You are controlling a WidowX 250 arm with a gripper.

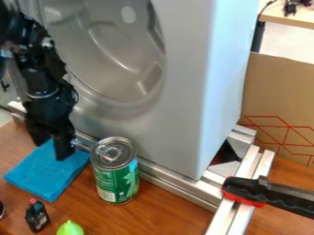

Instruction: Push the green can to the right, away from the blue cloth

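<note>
Tabletop point(165, 213); fingers point(63, 148) over flat cloth point(46, 176)

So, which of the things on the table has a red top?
The small dark bottle near the blue cloth. Its cap is red, but the lime-green thing beside it has a green tip, and the can has a silver top.

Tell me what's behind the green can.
Behind the can runs a silver rail, with a tall grey panel rising beyond it. The can hides a stretch of that rail, so anything small there cannot be seen.
</note>
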